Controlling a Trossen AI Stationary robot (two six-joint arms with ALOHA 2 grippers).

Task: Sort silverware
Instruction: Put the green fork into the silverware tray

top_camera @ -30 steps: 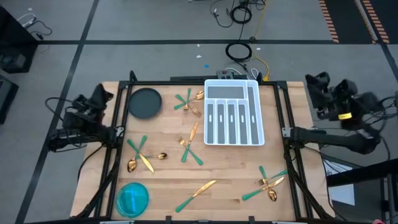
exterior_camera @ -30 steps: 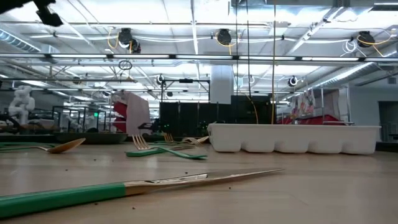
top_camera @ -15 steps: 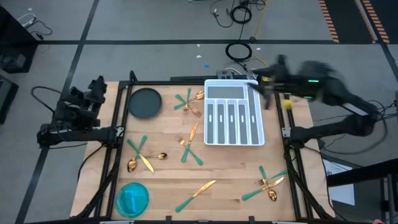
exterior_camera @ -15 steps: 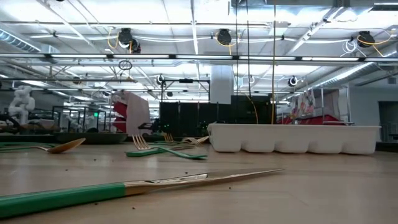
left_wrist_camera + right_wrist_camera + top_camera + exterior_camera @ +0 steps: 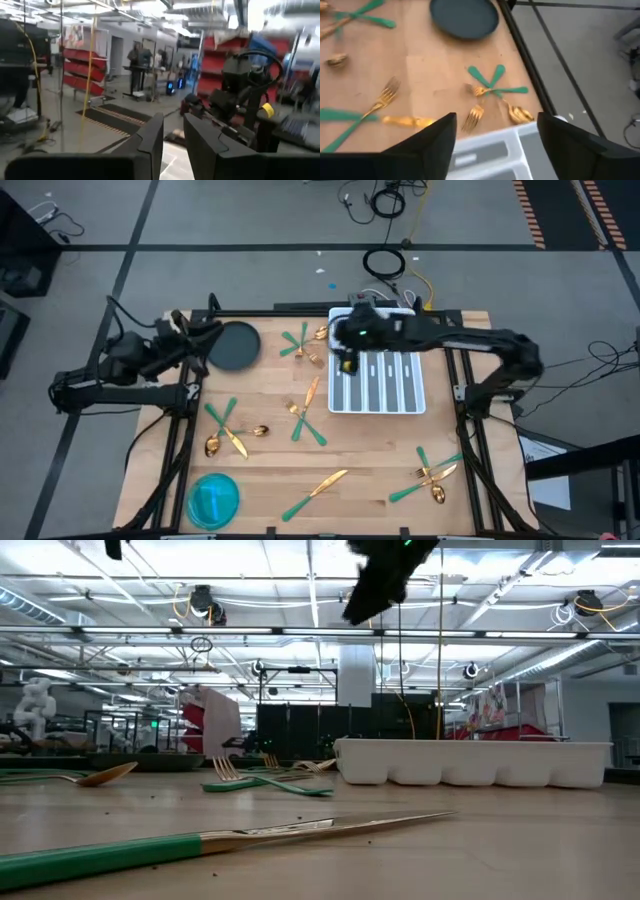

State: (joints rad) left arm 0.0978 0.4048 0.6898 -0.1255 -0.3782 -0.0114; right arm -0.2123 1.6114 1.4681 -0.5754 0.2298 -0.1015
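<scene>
Part of the white tray (image 5: 410, 395) is hidden beneath the right arm (image 5: 450, 340) at 12 o'clock. In the low view, the nearest knife (image 5: 200, 843) is cut off at 9 o'clock.

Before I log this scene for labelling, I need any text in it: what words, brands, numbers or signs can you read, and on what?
None can be read.
White tray: no markings visible.
Silverware: no markings visible.
Posters on the room's back wall: too small to read.
Wall poster in the left wrist view: too blurred to read.
</scene>
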